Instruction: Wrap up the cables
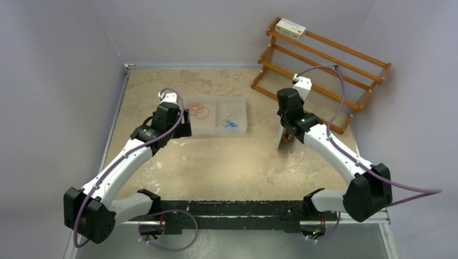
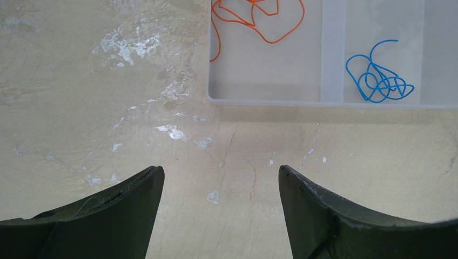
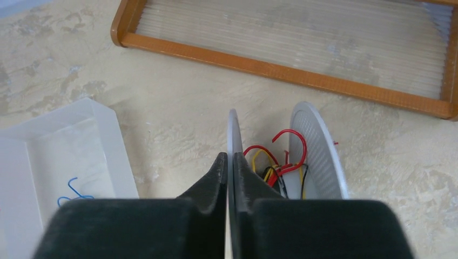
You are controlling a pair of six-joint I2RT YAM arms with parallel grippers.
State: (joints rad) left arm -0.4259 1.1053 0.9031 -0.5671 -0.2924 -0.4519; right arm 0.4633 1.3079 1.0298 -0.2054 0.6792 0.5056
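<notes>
Two claws are over a mottled beige table (image 1: pixel 227 162). The left claw (image 2: pixel 220 171) is spread wide and holds nothing, hanging above bare tabletop just near of the left corner of a translucent two-compartment tray (image 2: pixel 270 101). A curly orange cable (image 2: pixel 259 21) lies in the tray's left compartment and a tangled blue cable (image 2: pixel 381 81) in the right one.

The right claw (image 3: pixel 231 156), well to the right of the tray, is pinched tight on the thin wall of a light grey holder (image 3: pixel 316 156). A bundle of red, yellow and black wires (image 3: pixel 278 162) sits inside the holder.

A wooden rack (image 1: pixel 324 70) stands at the far right, with a small box (image 1: pixel 290 28) on top. Pale grey walls close in the table.

The orange cable is cut off at the top of the left wrist view. The right claw's fingers hide the holder's base. From overhead the holder is a blur.
</notes>
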